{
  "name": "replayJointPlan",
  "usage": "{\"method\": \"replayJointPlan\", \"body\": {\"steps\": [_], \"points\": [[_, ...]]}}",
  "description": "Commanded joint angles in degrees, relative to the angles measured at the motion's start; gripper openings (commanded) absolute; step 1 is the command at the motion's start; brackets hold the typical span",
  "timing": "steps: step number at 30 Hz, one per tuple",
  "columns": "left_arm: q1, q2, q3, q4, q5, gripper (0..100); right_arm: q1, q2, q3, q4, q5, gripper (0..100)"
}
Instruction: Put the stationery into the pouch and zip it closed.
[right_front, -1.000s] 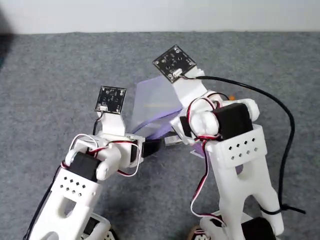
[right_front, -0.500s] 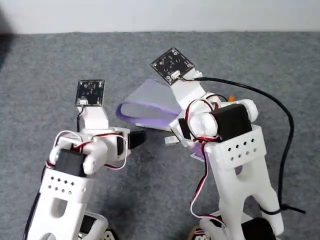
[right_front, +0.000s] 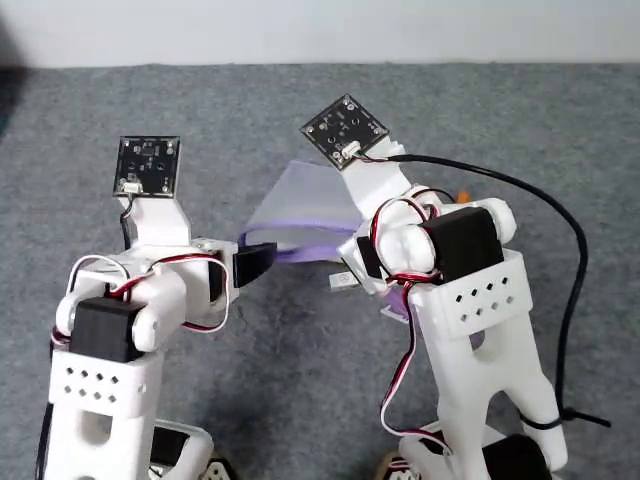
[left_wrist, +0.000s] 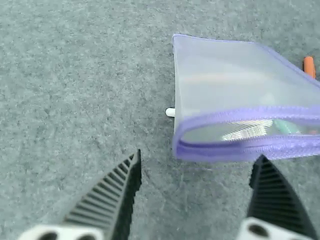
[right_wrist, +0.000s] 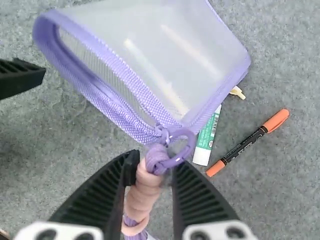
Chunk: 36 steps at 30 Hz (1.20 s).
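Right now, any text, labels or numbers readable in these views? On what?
No text can be read.
Green-and-white tube: marks on its side, too small to read.
Orange pen: pale marks on the dark barrel, too blurred to read.
Pouch and its pull cord: no print seen.

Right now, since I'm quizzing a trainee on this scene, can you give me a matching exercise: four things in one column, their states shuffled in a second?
1 pouch
2 orange pen
3 left end effector
4 right end effector

A shut on the zipper cord
B open, holding nothing
C mouth unzipped
D lying beside the glue stick

Pairs: 1-C, 2-D, 3-B, 4-A.
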Motion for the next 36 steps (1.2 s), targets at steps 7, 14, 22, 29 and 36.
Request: {"method": "replayJointPlan", "body": {"steps": [7, 14, 22, 29, 36], "points": [[-0.7, 0.4, 7.8, -12.0, -0.6, 33, -0.6, -4.7, -3.0, 1.2, -0.8, 0.9], [-4.4, 0.4, 10.3, -18.7, -0.6, 33, -0.5, -6.5, -2.8, 2.7, -0.5, 0.9], [1.1, 0.5, 17.3, -23.6, -0.3, 33, -0.6, -8.1, -2.8, 2.8, -0.7, 0.9], [1.2, 0.5, 20.3, -30.3, -0.4, 24, -0.6, -10.3, -2.6, 2.9, -0.5, 0.9], [1.3, 0.1, 20.1, -32.4, -1.0, 4, -0.4, -11.6, -2.6, 3.0, -0.5, 0.9]]}}
